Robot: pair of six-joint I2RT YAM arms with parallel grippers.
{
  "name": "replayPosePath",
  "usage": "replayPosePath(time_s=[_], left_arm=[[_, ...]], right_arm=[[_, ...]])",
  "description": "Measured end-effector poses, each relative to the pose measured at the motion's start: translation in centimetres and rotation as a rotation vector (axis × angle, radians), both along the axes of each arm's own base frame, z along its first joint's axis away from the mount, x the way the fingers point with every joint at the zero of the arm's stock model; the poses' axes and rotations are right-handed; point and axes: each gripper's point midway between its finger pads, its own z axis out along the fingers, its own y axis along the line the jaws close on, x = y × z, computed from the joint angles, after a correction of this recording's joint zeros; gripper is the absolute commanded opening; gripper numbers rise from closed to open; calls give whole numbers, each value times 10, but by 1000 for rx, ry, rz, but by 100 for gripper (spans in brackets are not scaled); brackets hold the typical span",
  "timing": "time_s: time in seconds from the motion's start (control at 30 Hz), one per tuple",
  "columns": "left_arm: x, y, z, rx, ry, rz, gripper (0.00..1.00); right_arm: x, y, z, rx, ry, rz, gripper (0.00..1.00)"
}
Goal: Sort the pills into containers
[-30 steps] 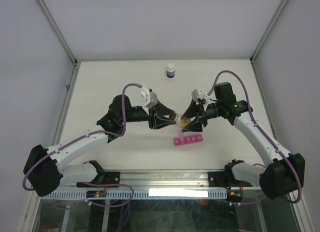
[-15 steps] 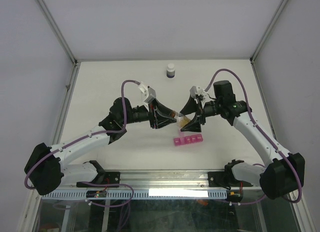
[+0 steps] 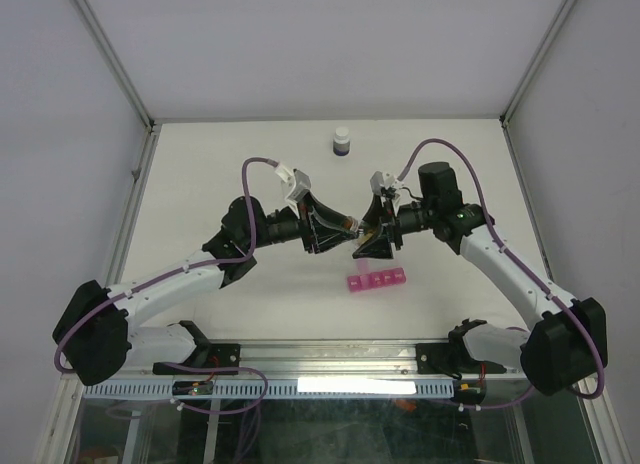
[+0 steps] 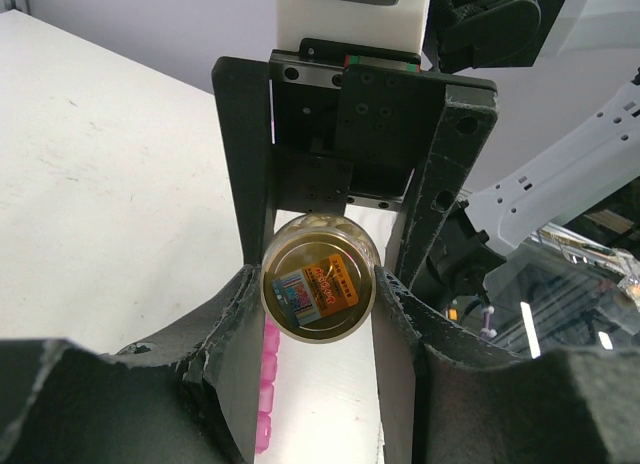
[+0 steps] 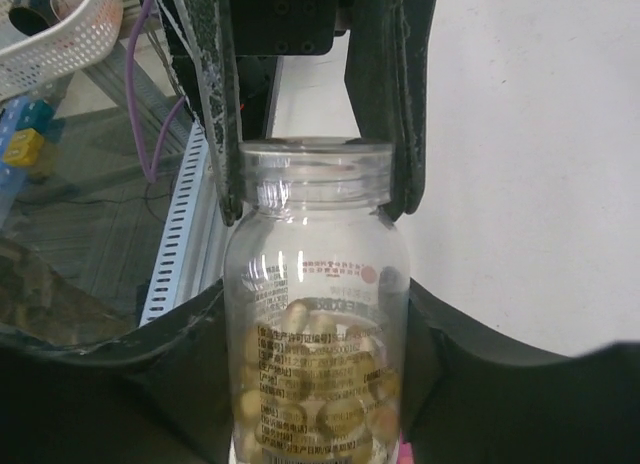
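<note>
Pills are all inside the small clear bottle, which hangs mid-table between both grippers. Nearest the arm bases, the pink organiser lies on the table, at about 5 o'clock from the bottle. Left gripper, on the 9 o'clock side, is only partly closed on the bottle's top end. Right gripper, at 3 o'clock, is spread wide around the body with its pads right by the sides. Can't tell if it's actually squeezing. A dark white-capped bottle stands far off at 12 o'clock.
</note>
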Motion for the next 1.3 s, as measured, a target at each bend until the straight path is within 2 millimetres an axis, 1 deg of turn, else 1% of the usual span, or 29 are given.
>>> replayPosePath(time_s=[0.1, 0.13, 0.17, 0.2, 0.23, 0.27, 0.33, 0.37, 0.5, 0.57, 0.63, 0.73, 0.83, 0.93, 0.97, 1.03, 1.17, 1.3], left_arm=[[1, 0, 1, -8, 5, 4, 0], [1, 0, 1, -11, 7, 3, 5], [1, -1, 1, -14, 9, 3, 16], [1, -1, 1, -16, 13, 2, 27], [1, -1, 2, -17, 15, 2, 41], [1, -1, 1, -19, 17, 2, 58], [0, 0, 0, -25, 15, 3, 88], [1, 2, 0, -32, 11, 7, 98], [-5, 18, -3, -58, -21, 29, 99], [-10, 27, 1, -71, -67, 39, 99], [-15, 33, 7, -77, -132, 36, 99], [-25, 35, 13, -63, -276, -6, 99], [-31, 33, 8, -33, -385, -56, 97], [-31, 27, 2, -1, -441, -100, 90], [-30, 24, 1, 7, -454, -117, 86], [-25, 17, -1, 20, -456, -137, 80], [-19, 6, -10, 44, -434, -178, 75], [-18, 1, -17, 58, -412, -200, 67]], right_arm=[[2, 0, 0, -2, 3, -9, 17], [2, 0, 0, -2, 3, -11, 9], [2, 1, 1, -1, 3, -11, 1], [2, 1, 1, -1, 5, -11, 0], [2, 1, 0, -1, 7, -11, 0], [2, 1, 0, -1, 8, -10, 0], [1, 0, -1, 0, 7, -1, 0], [0, 0, -2, -1, 8, 5, 0], [-4, -4, -7, -10, -2, 22, 0], [-5, -6, -11, -15, -13, 29, 0], [-7, -8, -14, -21, -26, 38, 0], [-11, -10, -19, -29, -51, 56, 0], [-13, -12, -23, -36, -75, 69, 0], [-14, -14, -26, -41, -93, 80, 0], [-15, -14, -26, -42, -97, 82, 0], [-16, -15, -28, -44, -105, 88, 0], [-17, -16, -30, -49, -109, 95, 0], [-18, -16, -32, -54, -105, 98, 0]])
